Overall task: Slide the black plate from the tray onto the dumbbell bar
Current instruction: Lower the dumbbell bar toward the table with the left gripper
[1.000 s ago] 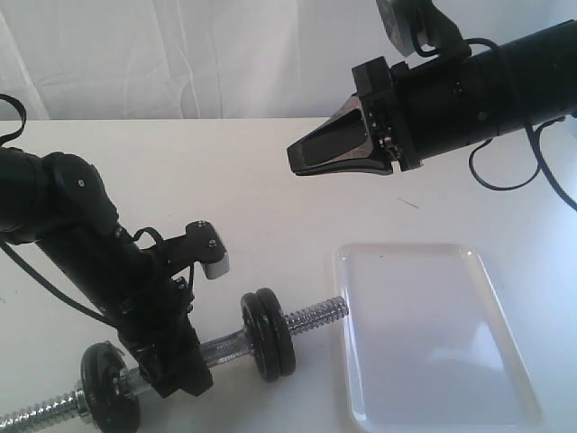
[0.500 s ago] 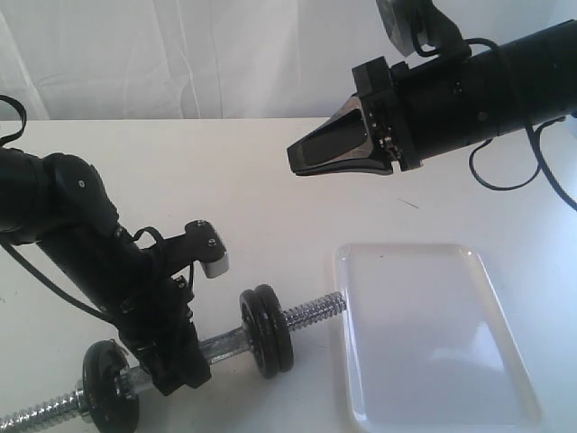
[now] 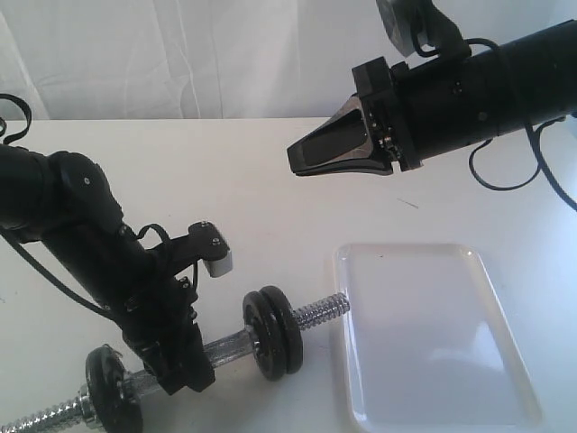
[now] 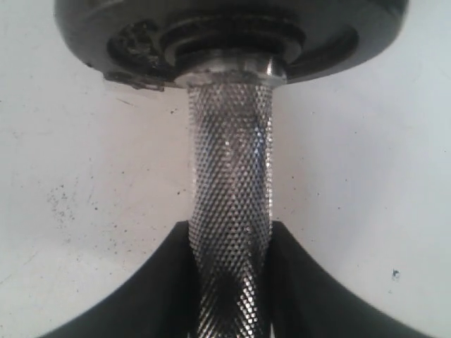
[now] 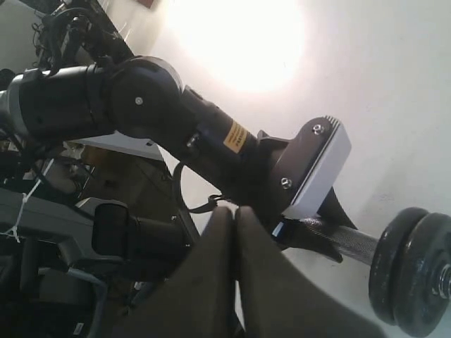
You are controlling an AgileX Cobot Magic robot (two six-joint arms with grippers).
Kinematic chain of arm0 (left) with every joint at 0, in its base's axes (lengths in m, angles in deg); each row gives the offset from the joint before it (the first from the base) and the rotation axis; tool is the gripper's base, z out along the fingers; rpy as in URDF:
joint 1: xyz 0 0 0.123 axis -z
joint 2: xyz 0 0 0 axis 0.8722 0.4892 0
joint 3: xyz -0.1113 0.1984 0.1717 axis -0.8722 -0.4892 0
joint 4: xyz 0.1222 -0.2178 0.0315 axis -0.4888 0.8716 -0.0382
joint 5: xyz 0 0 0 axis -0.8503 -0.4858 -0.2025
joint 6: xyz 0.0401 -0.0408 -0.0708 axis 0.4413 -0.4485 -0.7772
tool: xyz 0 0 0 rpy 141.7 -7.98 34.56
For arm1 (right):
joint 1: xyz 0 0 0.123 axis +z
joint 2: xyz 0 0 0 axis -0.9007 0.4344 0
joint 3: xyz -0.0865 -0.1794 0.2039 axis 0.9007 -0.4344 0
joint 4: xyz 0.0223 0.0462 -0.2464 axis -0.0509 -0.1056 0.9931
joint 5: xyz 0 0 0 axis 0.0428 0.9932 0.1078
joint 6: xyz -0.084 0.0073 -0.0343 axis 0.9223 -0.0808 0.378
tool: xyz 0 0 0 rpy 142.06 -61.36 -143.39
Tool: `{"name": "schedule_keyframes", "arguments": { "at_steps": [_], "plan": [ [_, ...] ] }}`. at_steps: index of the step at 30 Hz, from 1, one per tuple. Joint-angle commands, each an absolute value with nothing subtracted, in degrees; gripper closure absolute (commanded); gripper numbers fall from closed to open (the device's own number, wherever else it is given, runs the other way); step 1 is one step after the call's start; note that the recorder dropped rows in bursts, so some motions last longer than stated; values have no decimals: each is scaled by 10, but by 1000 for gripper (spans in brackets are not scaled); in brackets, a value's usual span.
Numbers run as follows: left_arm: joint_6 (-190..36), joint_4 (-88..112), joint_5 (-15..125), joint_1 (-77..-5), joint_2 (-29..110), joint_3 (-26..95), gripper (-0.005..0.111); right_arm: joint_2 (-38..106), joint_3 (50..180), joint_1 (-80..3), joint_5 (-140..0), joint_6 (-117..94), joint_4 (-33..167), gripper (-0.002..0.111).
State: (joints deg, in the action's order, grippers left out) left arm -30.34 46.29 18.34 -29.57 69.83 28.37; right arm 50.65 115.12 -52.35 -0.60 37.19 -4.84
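Note:
The dumbbell bar [image 3: 320, 314] lies on the white table with its threaded end close to the tray [image 3: 433, 334], which holds nothing. Two black plates [image 3: 273, 332] sit side by side on the bar, and a third black disc [image 3: 113, 404] is near its far left end. My left gripper [image 3: 185, 370] is shut on the bar's knurled middle [image 4: 229, 197], with one plate [image 4: 232, 35] just ahead of the fingers [image 4: 169, 282]. My right gripper [image 3: 297, 158] hangs high above the table, shut and empty; its view shows the plates [image 5: 412, 271] below.
A white backdrop runs behind the table. The left arm [image 5: 169, 120] leans over the table's left front. Cables hang from the right arm at the upper right.
My left arm and the held bar shifted slightly. The right arm has not moved.

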Motion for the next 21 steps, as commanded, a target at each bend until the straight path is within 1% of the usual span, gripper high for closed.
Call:
{"name": "schedule_keyframes", "arguments": {
  "at_steps": [1, 21],
  "plan": [
    [-307, 539, 157, -296, 679, 295, 107, 502, 1149, -523, -3, 378, -48, 107],
    [-287, 610, 178, -296, 676, 295, 107, 502, 1149, -523, -3, 378, -48, 107]
  ]
}}
